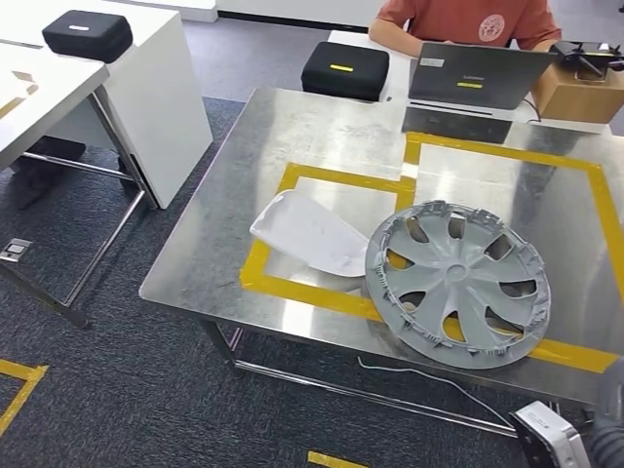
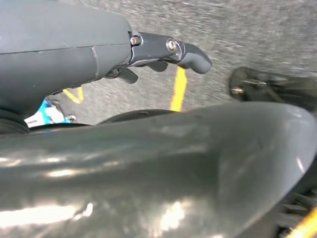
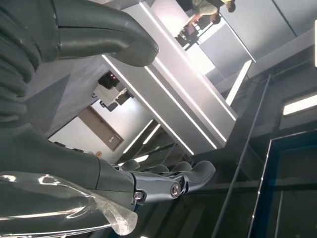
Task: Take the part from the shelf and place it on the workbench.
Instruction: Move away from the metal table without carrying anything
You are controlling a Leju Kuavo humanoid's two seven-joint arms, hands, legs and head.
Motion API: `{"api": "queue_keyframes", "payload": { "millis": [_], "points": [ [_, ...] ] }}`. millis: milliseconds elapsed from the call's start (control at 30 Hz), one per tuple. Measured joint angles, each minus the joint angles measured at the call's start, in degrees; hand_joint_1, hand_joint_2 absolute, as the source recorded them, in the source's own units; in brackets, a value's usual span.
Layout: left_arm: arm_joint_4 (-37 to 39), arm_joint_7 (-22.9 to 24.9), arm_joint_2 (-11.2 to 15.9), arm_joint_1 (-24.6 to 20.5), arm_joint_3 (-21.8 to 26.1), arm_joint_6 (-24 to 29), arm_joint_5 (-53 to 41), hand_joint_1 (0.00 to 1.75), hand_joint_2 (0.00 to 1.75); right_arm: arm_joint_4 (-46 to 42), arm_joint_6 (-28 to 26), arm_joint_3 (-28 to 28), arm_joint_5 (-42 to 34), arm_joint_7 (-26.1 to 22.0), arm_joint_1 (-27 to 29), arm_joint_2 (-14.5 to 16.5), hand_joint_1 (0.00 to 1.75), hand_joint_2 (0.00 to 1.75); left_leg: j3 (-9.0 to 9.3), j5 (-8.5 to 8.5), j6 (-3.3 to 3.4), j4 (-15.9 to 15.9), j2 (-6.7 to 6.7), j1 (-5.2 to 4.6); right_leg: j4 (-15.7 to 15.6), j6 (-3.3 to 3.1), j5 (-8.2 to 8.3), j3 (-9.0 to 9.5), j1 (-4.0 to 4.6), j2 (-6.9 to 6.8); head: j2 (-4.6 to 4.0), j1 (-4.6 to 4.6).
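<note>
A grey wheel cover lies flat on the steel workbench, over the yellow tape frame, its near rim at the bench's front edge. A white curved plastic part lies just left of it, touching its rim. My right arm comes in low at the bottom right, below the bench's front edge and apart from both parts. In the right wrist view my right hand has straight fingers, thumb spread wide, nothing held. My left hand hangs over the carpet, fingers straight and holding nothing.
A person in an orange shirt sits behind the bench at a laptop. A black case and a cardboard box stand at the far edge. White desks stand to the left. Yellow tape marks the carpet.
</note>
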Motion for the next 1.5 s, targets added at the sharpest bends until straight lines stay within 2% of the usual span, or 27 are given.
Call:
{"api": "queue_keyframes", "payload": {
  "millis": [33,100,167,200,267,367,433,500,533,600,667,733,767,800,867,933,1000,1033,1067,1133,1167,1233,1300,1367,1400,1433,1500],
  "points": [
    [0.15,0.0,0.03,-0.02,0.1,0.12,-0.01,0.0,0.0,0.08,0.08,0.01,-0.01,0.08,0.08,0.0,0.0,1.75,-0.98,0.62,-0.01,0.18,0.18,-0.02,3.08,0.23,-1.24,-0.4,-0.03,-0.02,0.0,-0.01],
    [0.37,0.0,0.08,-0.07,0.26,0.2,0.0,0.0,0.0,0.2,0.23,0.01,-0.01,0.26,0.26,0.0,0.0,1.75,-2.89,1.74,-0.22,0.66,0.47,-0.01,3.89,0.57,-0.09,1.42,-0.13,-0.13,0.0,-0.01],
    [0.57,0.09,0.12,-0.3,0.37,0.27,-0.02,0.0,0.0,0.27,0.61,0.01,-0.01,0.58,0.41,0.0,0.0,1.75,-4.59,2.66,-0.62,1.44,0.57,0.04,-2.99,0.76,2.53,7.2,-0.32,-0.42,0.0,-0.01],
    [0.67,0.15,0.14,-0.43,0.42,0.29,-0.08,0.0,0.0,0.28,0.92,0.01,0.0,0.81,0.47,0.0,0.0,1.75,-5.31,3.07,-0.89,1.95,0.55,-0.01,-7.46,0.64,2.8,10.43,-0.31,-0.49,0.0,-0.03],
    [0.84,0.25,0.21,-0.63,0.54,0.29,-0.28,0.0,0.0,0.32,1.65,-0.01,-0.01,1.37,0.75,0.0,0.0,1.75,-6.11,3.95,-1.52,2.64,0.52,-0.12,-12.79,-0.01,2.06,13.56,-0.16,-0.57,0.0,-0.07],
    [0.99,0.3,0.34,-0.6,0.69,0.29,-0.56,0.0,0.0,0.43,2.31,-0.05,0.0,1.94,1.38,0.01,0.0,1.75,-6.62,4.42,-2.58,2.88,0.37,0.06,-13.34,-1.7,2.83,12.62,-0.03,-0.7,0.0,0.0],
    [1.15,0.36,0.42,-0.55,0.84,0.3,-0.67,0.0,0.0,0.56,3.23,-0.08,-0.01,2.83,1.66,0.02,0.0,1.75,-7.52,0.05,-3.28,6.06,-0.08,0.29,-13.5,-2.69,4.21,11.38,-0.21,-0.89,0.0,-0.26],
    [1.28,0.4,0.49,-0.6,1.05,0.28,-0.8,0.0,0.0,0.96,5.0,-0.09,-0.01,4.66,2.05,0.01,0.0,1.75,-8.64,-6.51,-3.76,12.93,-0.39,0.52,-13.44,-3.03,5.62,9.74,-0.2,-0.94,0.0,-0.48],
    [1.33,0.42,0.52,-0.64,1.14,0.27,-0.91,0.0,0.0,1.35,5.98,-0.08,-0.01,6.01,2.32,-0.01,0.0,1.75,-8.86,-8.31,-3.91,16.36,-0.42,0.61,-13.36,-2.96,6.35,8.98,-0.19,-0.94,0.0,-0.49],
    [1.37,0.42,0.61,-0.71,1.25,0.26,-1.12,0.0,0.0,2.74,7.96,0.09,-0.38,9.58,2.91,-0.25,0.0,1.75,-7.43,-7.41,-3.98,18.94,-0.45,0.76,-13.08,-2.73,7.82,7.28,-0.19,-0.97,0.0,-0.53],
    [1.37,0.42,0.74,-0.79,1.35,0.3,-1.27,0.0,0.0,4.99,9.48,0.38,-1.88,13.15,3.42,-0.85,0.0,1.75,-2.55,-4.17,-3.79,13.44,-0.56,0.89,-12.7,-2.32,9.12,5.53,-0.23,-0.94,0.0,-0.58],
    [1.38,0.42,0.87,-0.96,1.5,0.34,-1.31,0.0,0.0,7.44,9.93,0.58,-3.59,14.92,3.8,-1.53,0.0,1.75,3.42,-3.87,-3.33,4.31,-0.82,0.79,-12.25,-1.66,10.16,4.17,-0.17,-0.91,0.0,-0.62],
    [1.39,0.42,0.91,-1.07,1.57,0.34,-1.34,0.0,0.0,8.54,10.0,0.67,-4.15,15.25,3.89,-1.84,0.0,1.75,5.13,-4.39,-3.02,1.25,-0.95,0.65,-12.15,-1.28,10.7,3.76,-0.17,-0.92,0.0,-0.64],
    [1.43,0.42,0.95,-1.16,1.64,0.39,-1.38,0.0,0.0,9.55,10.28,0.74,-4.7,15.56,3.93,-2.09,0.0,1.75,5.73,-4.76,-2.65,-0.23,-1.01,0.45,-12.17,-0.87,11.26,3.49,-0.22,-0.94,0.0,-0.66],
    [1.65,0.5,1.03,-1.29,1.76,0.67,-1.58,0.0,0.0,11.92,11.62,0.84,-6.56,16.28,4.02,-2.49,0.0,1.75,4.84,-3.93,-1.69,-0.61,-0.83,0.3,-12.38,-0.14,12.01,3.08,-0.43,-0.89,0.0,-0.64],
    [1.91,0.69,1.14,-1.46,1.93,1.08,-1.86,0.0,0.0,15.6,12.99,0.6,-9.84,16.55,4.1,-2.7,0.0,1.75,3.34,-2.42,-0.65,-0.91,-0.49,0.39,-10.29,0.33,9.01,1.79,-0.53,-0.71,0.0,-0.48],
    [2.13,0.84,1.28,-1.59,2.05,1.27,-2.22,0.0,0.0,21.18,13.0,-0.13,-13.25,15.52,3.89,-2.78,0.0,1.75,1.42,-0.86,-0.07,-0.92,-0.3,0.32,-3.69,0.62,2.88,-0.27,-0.55,-0.6,0.0,-0.23],
    [2.22,0.87,1.36,-1.61,2.08,1.3,-2.36,0.0,0.0,23.95,12.61,-0.58,-14.41,14.84,3.76,-2.78,0.0,1.75,0.4,-0.1,0.0,-0.83,-0.26,0.2,0.14,0.74,0.7,-0.98,-0.55,-0.6,0.0,-0.16],
    [2.3,0.87,1.43,-1.62,2.1,1.31,-2.46,0.0,0.0,26.58,12.23,-1.09,-15.2,14.27,3.64,-2.78,0.0,1.75,-0.63,0.6,0.02,-0.67,-0.22,0.07,2.95,0.81,-0.06,-1.07,-0.55,-0.59,0.0,-0.12],
    [2.43,0.98,1.57,-1.64,2.13,1.4,-2.57,0.0,0.0,30.67,12.49,-2.05,-16.55,13.52,3.36,-2.74,0.0,1.75,-2.54,1.75,-0.15,-0.23,-0.15,-0.07,2.71,0.79,1.89,1.65,-0.55,-0.6,0.0,-0.14],
    [2.52,1.1,1.64,-1.69,2.14,1.5,-2.71,0.0,0.0,32.71,13.0,-2.56,-17.55,12.97,3.03,-2.7,0.0,1.75,-3.29,2.22,-0.33,0.04,-0.13,-0.08,-0.5,0.77,3.39,4.53,-0.57,-0.62,0.0,-0.15],
    [2.72,1.53,1.85,-1.81,2.15,1.85,-3.12,0.0,0.0,38.74,13.66,-4.15,-21.03,10.58,1.49,-2.52,0.0,1.75,-4.42,3.04,-0.86,0.63,-0.1,-0.26,-9.57,0.64,3.99,11.12,-0.6,-0.57,0.0,-0.18],
    [2.91,1.89,2.15,-1.91,2.15,2.24,-3.66,0.0,0.0,48.45,12.55,-6.6,-25.08,6.95,-1.27,-2.29,0.0,1.75,-4.95,3.9,-1.4,1.01,-0.09,-0.42,-14.59,0.17,3.0,14.13,-0.45,-0.48,0.0,-0.31],
    [3.13,2.08,2.54,-2.01,2.15,2.48,-4.28,0.0,0.0,60.82,10.7,-9.4,-28.17,3.34,-5.05,-2.16,0.0,1.75,-5.17,4.45,-1.93,1.13,-0.12,-0.27,-14.82,-0.7,3.28,13.6,-0.29,-0.57,0.0,-0.36],
    [3.22,2.16,2.73,-2.06,2.15,2.56,-4.61,0.0,0.0,67.42,10.05,-10.75,-29.26,1.92,-7.22,-2.16,0.0,1.75,-5.45,3.7,-2.27,1.61,-0.21,-0.15,-14.71,-1.22,3.64,13.1,-0.29,-0.65,0.0,-0.38],
    [3.31,2.21,2.9,-2.1,2.14,2.64,-4.95,0.0,0.0,74.03,9.92,-12.07,-30.19,1.06,-9.41,-2.17,0.0,1.75,-5.95,1.91,-2.66,3.05,-0.3,-0.03,-14.63,-1.78,4.09,12.56,-0.32,-0.77,0.0,-0.45],
    [3.48,2.18,3.17,-2.17,2.12,2.74,-5.61,0.0,0.0,85.69,11.22,-14.39,-31.39,1.18,-13.23,-2.2,0.0,1.75,-7.67,-3.93,-3.29,9.42,-0.46,0.16,-14.45,-2.55,5.13,11.28,-0.23,-0.95,0.0,-0.63]
  ]
}}
